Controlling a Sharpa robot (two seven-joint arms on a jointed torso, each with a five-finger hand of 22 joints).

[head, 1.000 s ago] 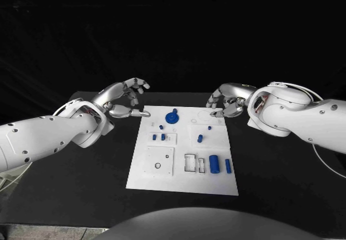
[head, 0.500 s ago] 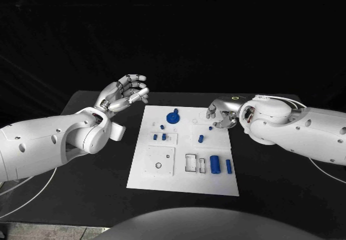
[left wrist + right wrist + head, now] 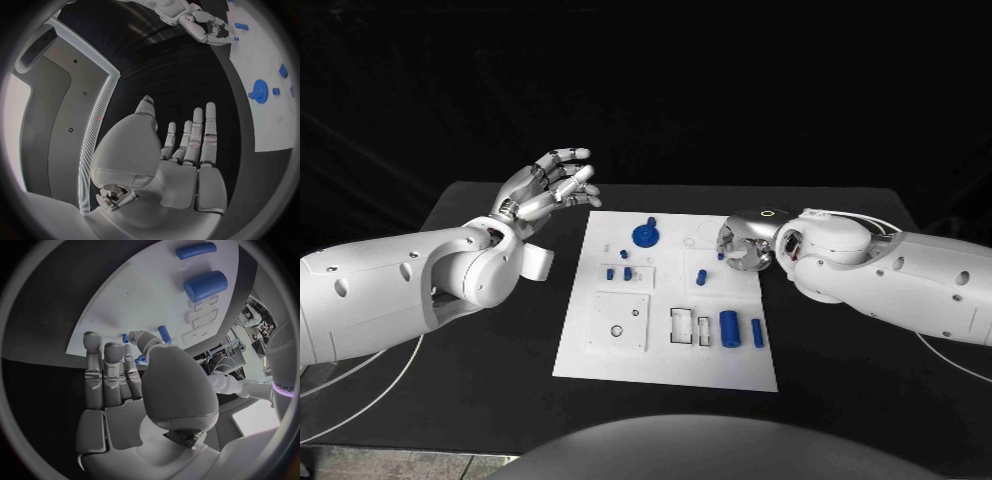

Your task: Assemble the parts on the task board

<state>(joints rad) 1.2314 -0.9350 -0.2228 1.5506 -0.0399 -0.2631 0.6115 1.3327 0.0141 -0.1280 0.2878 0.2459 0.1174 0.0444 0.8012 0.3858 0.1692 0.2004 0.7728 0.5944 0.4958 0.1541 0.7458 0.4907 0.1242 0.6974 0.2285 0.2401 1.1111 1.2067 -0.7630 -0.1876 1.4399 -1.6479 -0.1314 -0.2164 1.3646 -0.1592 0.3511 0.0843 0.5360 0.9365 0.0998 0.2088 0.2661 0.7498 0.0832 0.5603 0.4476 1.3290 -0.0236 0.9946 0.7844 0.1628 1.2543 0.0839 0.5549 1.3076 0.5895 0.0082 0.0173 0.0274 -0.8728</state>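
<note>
The white task board (image 3: 668, 360) lies in the middle of the black table. On it are a blue gear (image 3: 646, 236) at the far end, small blue pegs (image 3: 609, 273) in the middle, and a thick blue cylinder (image 3: 728, 323) with a thinner one (image 3: 757, 333) near the right edge. My left hand (image 3: 548, 190) is raised off the board's far left corner, fingers straight and apart, holding nothing; the left wrist view shows its flat palm (image 3: 184, 150). My right hand (image 3: 740, 245) hovers at the board's right edge, empty, with its fingers (image 3: 109, 375) curled.
Black table (image 3: 473, 330) surrounds the board on all sides. The left wrist view shows the board (image 3: 275, 125) with the gear (image 3: 258, 91), and my right hand (image 3: 206, 27) beyond. The right wrist view shows the thick cylinder (image 3: 204, 286) and the board's rectangular slots (image 3: 203, 315).
My left hand has lifted away from the board's far left corner and spread its fingers. My right hand has drawn back from the far right corner toward the board's right edge.
</note>
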